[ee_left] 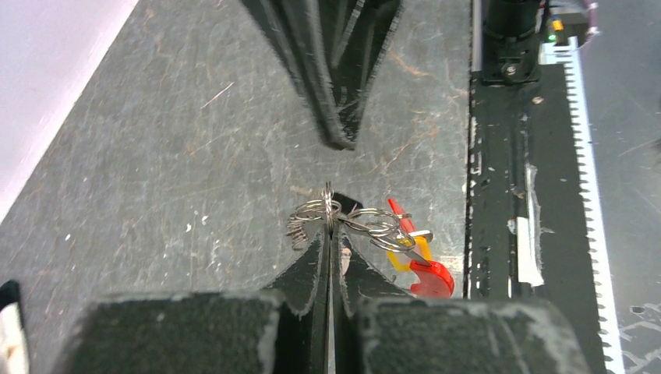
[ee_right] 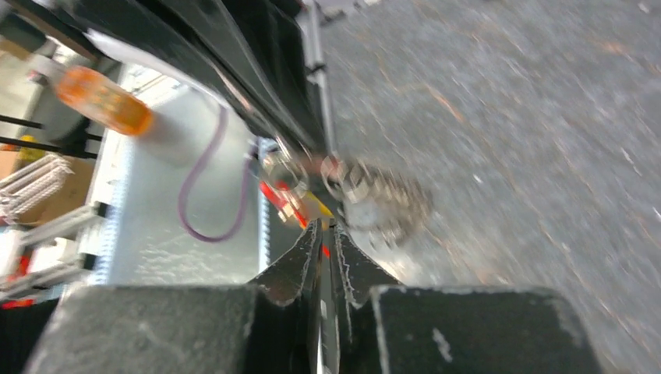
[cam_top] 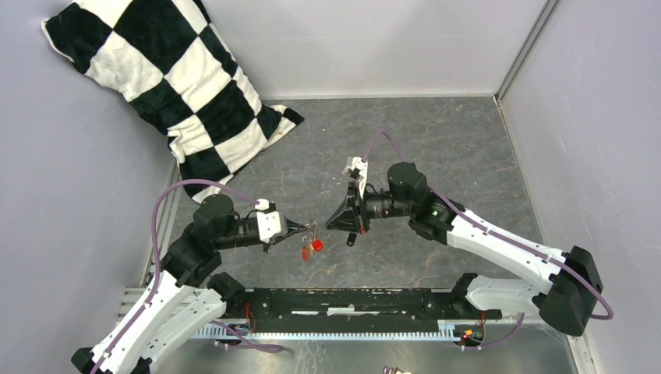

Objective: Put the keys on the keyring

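The left gripper [ee_left: 330, 224] fills the bottom of its own wrist view. Its two black fingers are pressed flat together, with the keyring [ee_left: 310, 208] pinched between the tips. The keyring is held up off the table [ee_left: 179, 156]. It shows as a cluster of thin grey wire loops on both sides of the fingertips, with a small coil of wire at its outer edge.

Two red keys [ee_left: 431, 276] and a yellow key [ee_left: 403, 259] hang from the keyring on the side toward the arm bases. The keys touch each other, and one red head is the farthest from the loops.

Straight across from the keyring, the right gripper [ee_left: 340, 139] points its tips at it, near but not touching. Its fingers also lie closed against each other. Its own wrist view is blurred, and nothing can be made out between them.

In the overhead view a small dark thing [cam_top: 352, 238] shows just past the keyring, under the right gripper. I cannot tell whether it is the black key, or whether it is held or lies on the table.

Far from the keyring, in the back left corner, a black-and-white checked pillow [cam_top: 179, 93] leans against the wall.
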Tool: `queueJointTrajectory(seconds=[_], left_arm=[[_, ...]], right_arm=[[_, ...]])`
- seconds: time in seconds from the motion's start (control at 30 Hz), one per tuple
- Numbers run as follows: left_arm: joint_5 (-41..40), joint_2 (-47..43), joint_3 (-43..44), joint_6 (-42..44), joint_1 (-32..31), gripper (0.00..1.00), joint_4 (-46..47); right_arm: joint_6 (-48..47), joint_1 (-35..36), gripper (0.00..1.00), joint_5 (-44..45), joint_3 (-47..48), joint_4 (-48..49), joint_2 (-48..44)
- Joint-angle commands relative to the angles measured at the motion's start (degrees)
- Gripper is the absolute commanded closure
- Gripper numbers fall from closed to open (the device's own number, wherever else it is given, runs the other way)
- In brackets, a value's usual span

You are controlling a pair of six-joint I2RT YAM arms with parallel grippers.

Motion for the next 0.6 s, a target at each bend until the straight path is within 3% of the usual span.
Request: queueJointTrajectory(seconds=[0.0, 0.13, 0.33, 0.43, 0.57], left_arm=[[-5.3, -0.4, -0.2, 1.8, 0.2, 0.98, 0.0], [-6.2, -0.2, -0.8, 0.6, 0.2, 0.98, -0.4], [-6.0, -0.2, -0.8, 1.1, 0.2, 0.98, -1.1], [-5.9, -0.6, -1.0, 1.1, 0.1, 0.98, -1.2], [-5.6, -0.3, -1.1, 0.5, 0.2, 0.98, -1.0]], right_arm=[[-4.6, -1.8, 0.79, 9.6, -8.2, -4.6, -5.1], [-8.8, -2.0, 0.54, 22.3, -16.5, -6.5, -7.7], [-13.6, -2.6, 0.46, 35.2, -23.4, -3.4, -5.4], [-19.7, -3.5, 0.46, 35.1, -25.9, 3.1, -4.0], [-35.8, -3.7, 0.47, 29.2, -25.9, 6.8, -1.5]])
